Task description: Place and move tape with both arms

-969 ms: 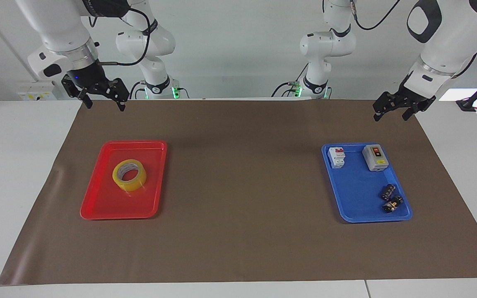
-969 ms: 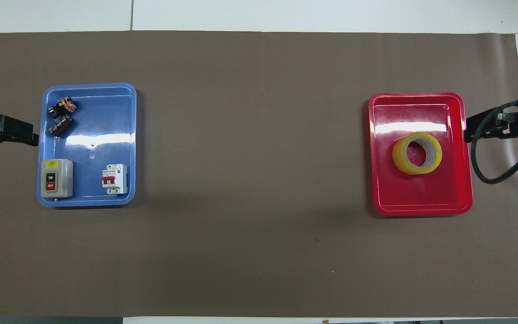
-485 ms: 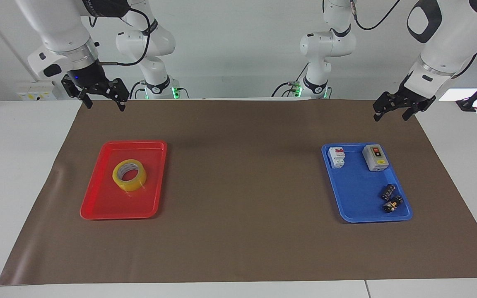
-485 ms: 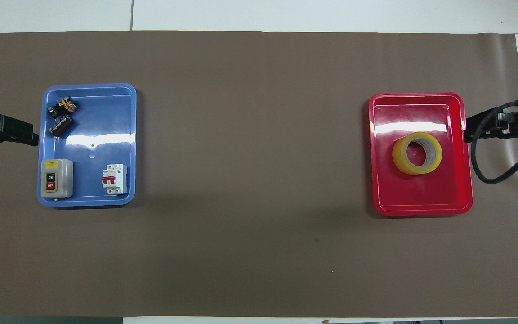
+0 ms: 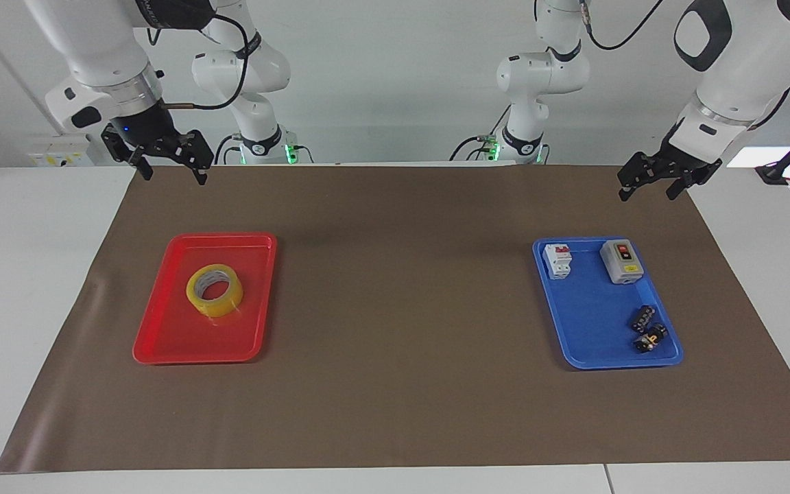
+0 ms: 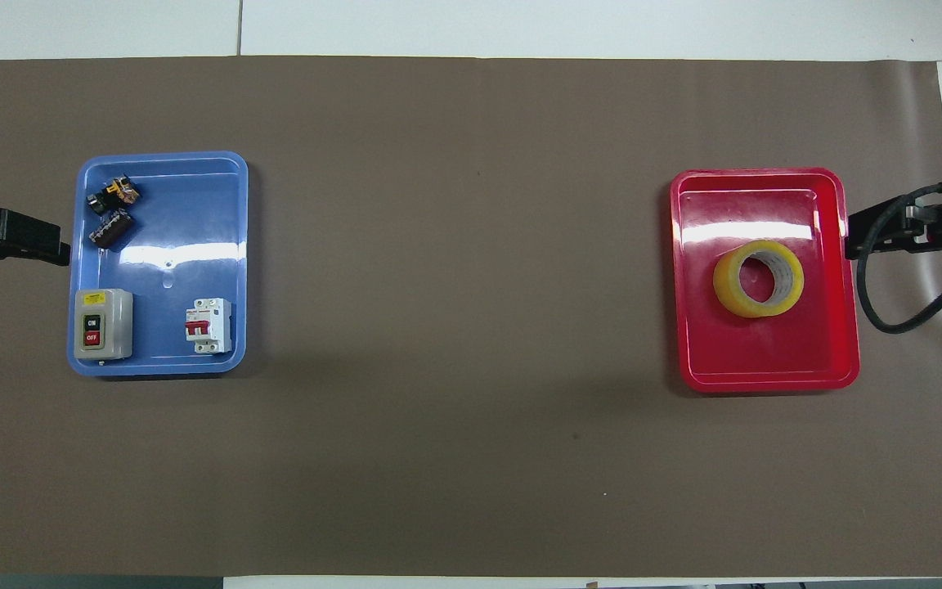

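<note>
while both claws hang open, tape [image 5: 214, 290] lies untouched.

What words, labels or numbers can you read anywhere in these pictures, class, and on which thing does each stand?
"ON": black button of the grey switch box in the blue tray.
"OFF": its red button.
Yellow sticker on the switch box: too small to read.
Markings on the white circuit breaker: too small to read.
The tape: no readable text.
</note>
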Motion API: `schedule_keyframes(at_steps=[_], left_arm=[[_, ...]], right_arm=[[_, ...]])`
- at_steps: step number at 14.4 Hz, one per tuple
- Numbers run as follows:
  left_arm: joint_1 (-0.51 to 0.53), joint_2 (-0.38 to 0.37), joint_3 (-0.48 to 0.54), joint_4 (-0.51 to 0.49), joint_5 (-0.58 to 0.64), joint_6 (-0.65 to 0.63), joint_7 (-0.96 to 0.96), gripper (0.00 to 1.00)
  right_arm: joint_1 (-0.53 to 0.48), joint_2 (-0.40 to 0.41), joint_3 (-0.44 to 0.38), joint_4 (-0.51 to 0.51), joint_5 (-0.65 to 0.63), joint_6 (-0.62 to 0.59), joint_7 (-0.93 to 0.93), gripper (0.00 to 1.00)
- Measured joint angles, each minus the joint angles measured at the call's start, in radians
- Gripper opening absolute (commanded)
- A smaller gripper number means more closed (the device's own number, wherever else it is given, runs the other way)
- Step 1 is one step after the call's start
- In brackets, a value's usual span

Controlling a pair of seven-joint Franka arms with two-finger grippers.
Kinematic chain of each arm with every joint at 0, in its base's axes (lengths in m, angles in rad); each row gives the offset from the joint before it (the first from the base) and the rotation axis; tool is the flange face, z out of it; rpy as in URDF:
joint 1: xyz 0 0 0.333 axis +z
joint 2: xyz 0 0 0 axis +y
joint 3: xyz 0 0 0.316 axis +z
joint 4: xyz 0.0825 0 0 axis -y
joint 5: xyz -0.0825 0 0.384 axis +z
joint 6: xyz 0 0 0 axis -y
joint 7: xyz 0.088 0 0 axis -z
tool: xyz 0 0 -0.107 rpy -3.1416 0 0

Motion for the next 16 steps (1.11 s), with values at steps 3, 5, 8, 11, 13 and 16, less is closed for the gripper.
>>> schedule_keyframes(at_steps=[3, 5, 8, 11, 13, 16], left_arm=[[0.000, 0.000, 0.000, 0.000, 0.000, 0.000, 0.000, 1.00], [0.000, 0.000, 0.000, 0.000, 0.000, 0.000, 0.000, 1.00], [0.000, 0.000, 0.000, 0.000, 0.000, 0.000, 0.000, 1.00], [0.000, 0.000, 0.000, 0.000, 0.000, 0.000, 0.000, 1.00], [0.000, 0.000, 0.000, 0.000, 0.000, 0.000, 0.000, 1.00], [0.000, 0.000, 0.000, 0.000, 0.000, 0.000, 0.000, 1.00]], right_arm=[[-0.001, 0.000, -0.001, -0.014, 0.000, 0.021, 0.000, 1.00], [-0.001, 0.000, -0.001, -0.018, 0.000, 0.030, 0.000, 1.00], [-0.001, 0.000, -0.001, -0.018, 0.000, 0.030, 0.000, 1.00], [-0.001, 0.000, -0.001, -0.018, 0.000, 0.030, 0.000, 1.00], [-0.001, 0.000, -0.001, -0.016, 0.000, 0.029, 0.000, 1.00], [-0.001, 0.000, -0.001, -0.008, 0.000, 0.018, 0.000, 1.00]])
